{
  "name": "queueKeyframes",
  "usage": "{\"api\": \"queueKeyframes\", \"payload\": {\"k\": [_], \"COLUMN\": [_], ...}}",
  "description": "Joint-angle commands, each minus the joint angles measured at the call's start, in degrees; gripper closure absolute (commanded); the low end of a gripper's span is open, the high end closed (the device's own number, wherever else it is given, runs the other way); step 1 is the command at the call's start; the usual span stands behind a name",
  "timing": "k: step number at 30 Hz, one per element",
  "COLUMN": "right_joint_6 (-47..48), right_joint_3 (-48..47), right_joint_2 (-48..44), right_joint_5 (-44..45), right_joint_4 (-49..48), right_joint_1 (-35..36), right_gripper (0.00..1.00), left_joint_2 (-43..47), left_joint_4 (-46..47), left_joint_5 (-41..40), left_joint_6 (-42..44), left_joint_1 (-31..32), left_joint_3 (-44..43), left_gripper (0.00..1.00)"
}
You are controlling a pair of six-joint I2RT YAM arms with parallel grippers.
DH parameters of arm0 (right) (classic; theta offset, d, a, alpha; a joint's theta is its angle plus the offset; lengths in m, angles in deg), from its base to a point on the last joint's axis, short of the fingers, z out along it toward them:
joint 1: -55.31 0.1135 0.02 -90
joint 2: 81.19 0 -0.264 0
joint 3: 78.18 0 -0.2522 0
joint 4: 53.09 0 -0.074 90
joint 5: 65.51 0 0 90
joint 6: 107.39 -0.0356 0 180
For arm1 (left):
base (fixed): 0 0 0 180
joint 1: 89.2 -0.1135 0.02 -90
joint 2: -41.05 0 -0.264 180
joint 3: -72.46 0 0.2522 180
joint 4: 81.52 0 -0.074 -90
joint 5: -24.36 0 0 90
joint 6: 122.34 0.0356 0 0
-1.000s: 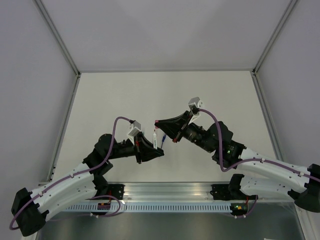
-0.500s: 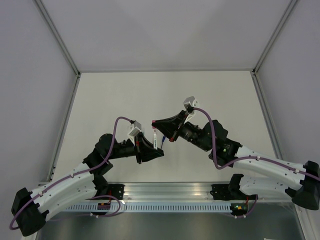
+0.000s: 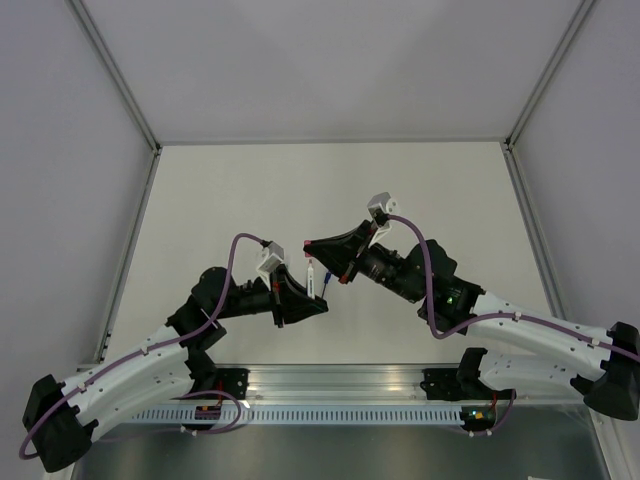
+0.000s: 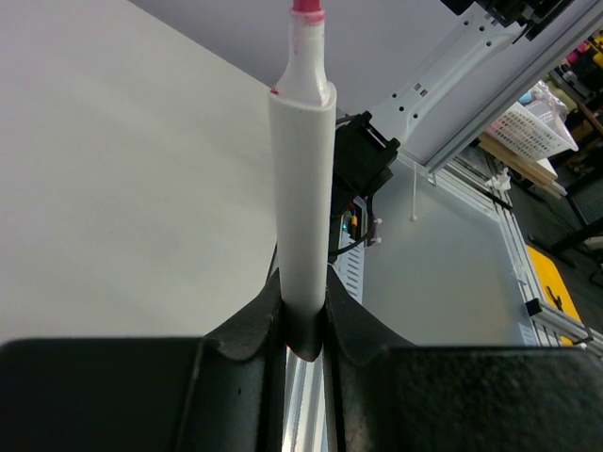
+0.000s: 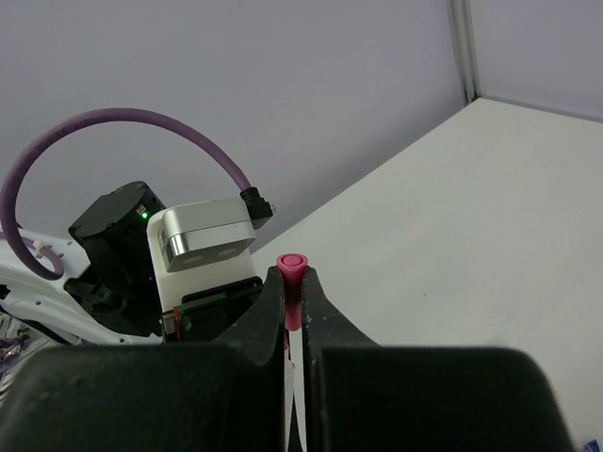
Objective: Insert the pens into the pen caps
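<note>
My left gripper (image 4: 304,331) is shut on the lower end of a white pen (image 4: 301,188) with a pink-red tip that points up and away from the wrist camera. From above, this pen (image 3: 313,275) stands tilted over the table's near middle in the left gripper (image 3: 316,292). A small pink-red pen cap (image 5: 293,285) sits pinched between the tips of my shut right gripper (image 5: 293,294). In the top view the cap (image 3: 307,243) and right gripper (image 3: 310,246) hover just beyond the pen's tip, a short gap apart.
A short blue piece (image 3: 326,283) shows right beside the white pen; I cannot tell whether it is a pen or a cap. The white table (image 3: 250,190) is walled at the back and both sides. The left wrist camera (image 5: 203,240) faces the right arm's base.
The right arm has shifted a little to the left, carrying the cap closer to the pen's tip. The left arm and its pen have stayed put.
</note>
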Motion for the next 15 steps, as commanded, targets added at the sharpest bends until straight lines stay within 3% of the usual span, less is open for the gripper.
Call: {"api": "queueKeyframes", "payload": {"k": [1,15], "right_joint_6": [-0.09,-0.88], "right_joint_3": [-2.75,-2.04], "right_joint_2": [-1.19,-0.31], "right_joint_5": [0.18,-0.35], "right_joint_4": [-0.87,-1.66], "right_joint_1": [0.38,0.55], "right_gripper": [1.00,1.00], "left_joint_2": [-0.12,0.76], "left_joint_4": [0.12,-1.20], "left_joint_5": [-1.68,-3.52], "left_joint_6": [1.79,2.05], "left_joint_1": [0.10,0.10], "left_joint_3": [-2.20,-2.37], "left_gripper": [0.98,0.98]}}
